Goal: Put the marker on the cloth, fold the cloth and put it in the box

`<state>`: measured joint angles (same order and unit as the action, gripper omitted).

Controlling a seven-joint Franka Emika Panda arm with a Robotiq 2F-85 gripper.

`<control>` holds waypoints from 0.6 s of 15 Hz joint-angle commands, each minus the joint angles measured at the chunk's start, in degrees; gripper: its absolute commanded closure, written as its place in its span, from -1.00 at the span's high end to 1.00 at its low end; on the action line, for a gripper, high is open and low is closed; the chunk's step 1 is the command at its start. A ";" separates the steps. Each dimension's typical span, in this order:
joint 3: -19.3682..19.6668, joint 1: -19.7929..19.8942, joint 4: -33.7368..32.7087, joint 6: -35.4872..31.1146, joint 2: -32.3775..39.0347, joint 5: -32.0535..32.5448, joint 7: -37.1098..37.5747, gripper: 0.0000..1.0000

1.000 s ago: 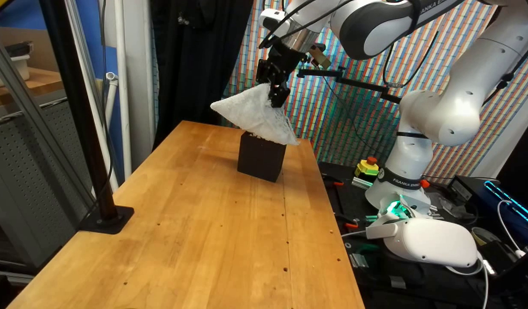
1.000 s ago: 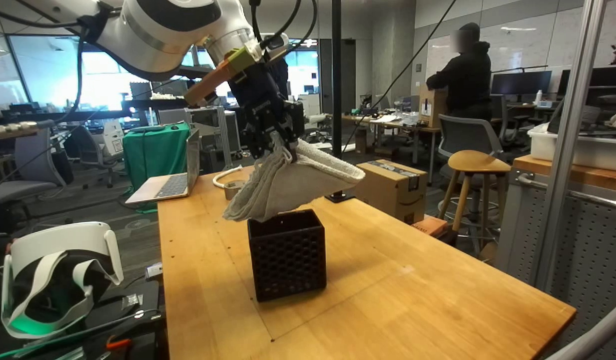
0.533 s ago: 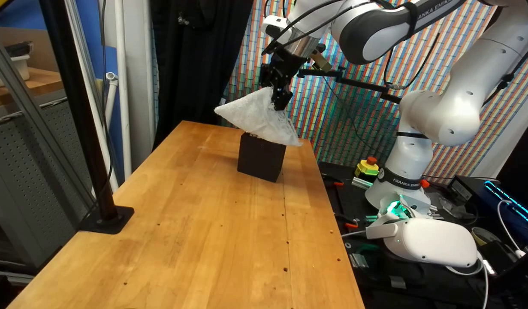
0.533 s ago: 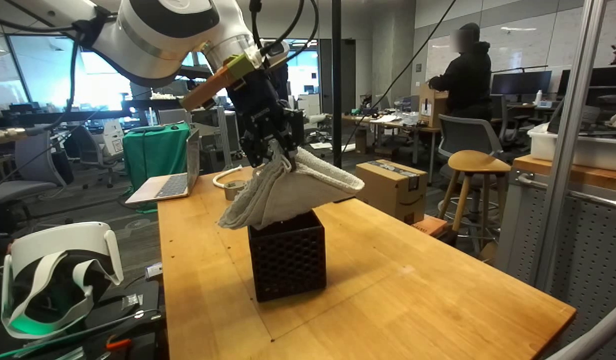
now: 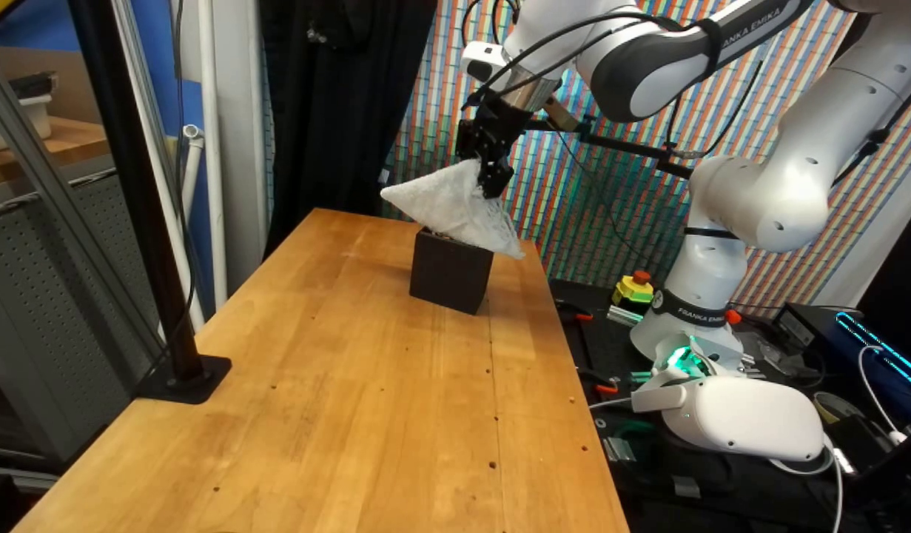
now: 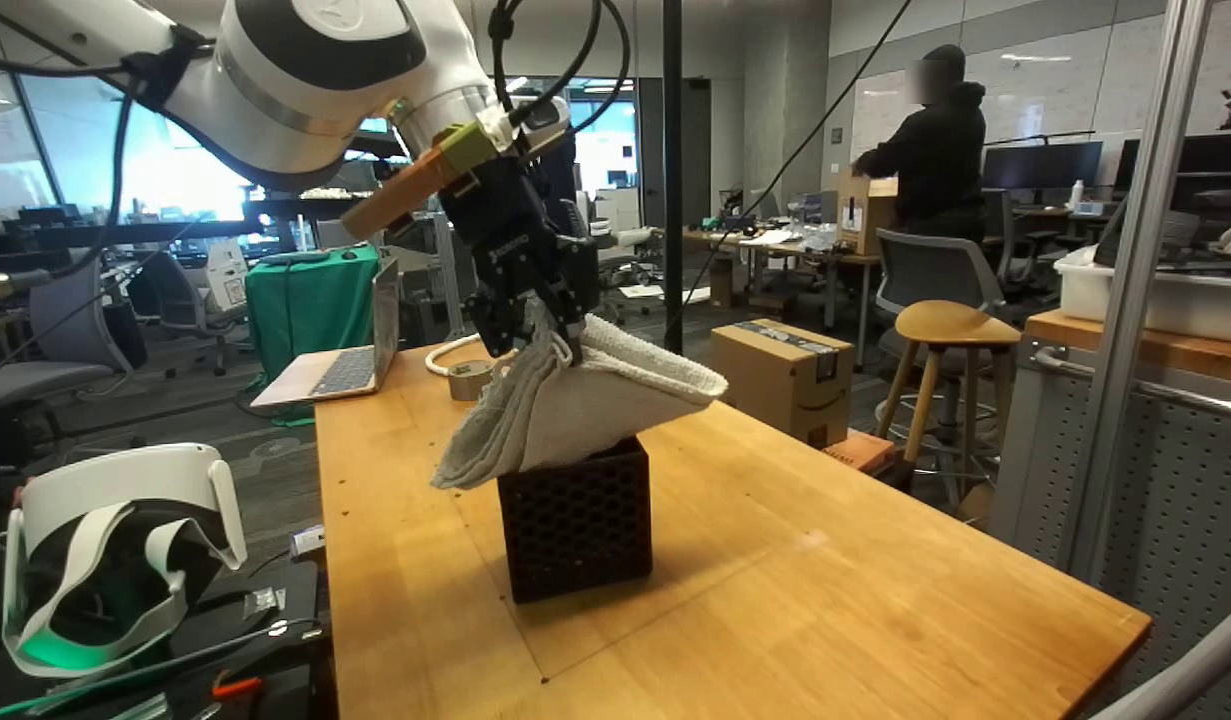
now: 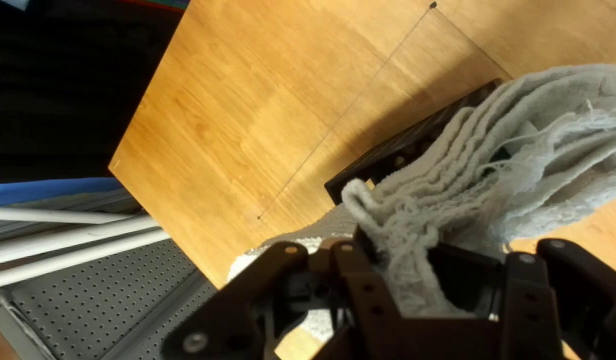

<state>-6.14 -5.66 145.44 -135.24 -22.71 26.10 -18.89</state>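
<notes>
My gripper [image 6: 538,342], pinched tight on the folded, cream, towel-like cloth [image 6: 600,405], has lowered it since a second ago over the black, cube-shaped, honeycomb-patterned box [image 6: 577,530] on the wooden desk [image 6: 825,595], where it now hides most of the opening, and whether it touches the rim I cannot tell.

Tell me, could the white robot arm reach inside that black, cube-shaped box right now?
Probably not easily: its black two-fingered gripper is clamped on a cream layered fabric cloth, which hangs over the opening of the box, wider than it.
</notes>
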 commanded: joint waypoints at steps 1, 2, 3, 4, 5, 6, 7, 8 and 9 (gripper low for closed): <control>-0.32 -1.08 2.73 -1.31 -1.07 0.76 -0.77 -0.83; -0.49 -1.36 3.24 -1.44 -0.98 0.69 -0.74 -0.83; -0.70 -1.68 3.69 -1.62 -0.73 0.57 -0.58 -0.83; -0.84 -1.95 4.04 -1.72 -0.50 0.54 -0.54 -0.83; -1.14 -2.20 4.43 -1.90 -0.15 0.53 -0.18 -0.83; -1.33 -2.45 4.71 -1.99 0.13 0.44 -0.18 -0.83; -1.59 -2.70 4.97 -2.14 0.45 0.32 0.03 -0.83; -1.81 -2.89 5.22 -2.45 0.77 0.23 0.26 -0.83; -2.09 -2.98 5.38 -3.11 1.31 0.31 0.76 -0.83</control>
<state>-7.88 -7.96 149.86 -136.07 -22.07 26.11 -18.93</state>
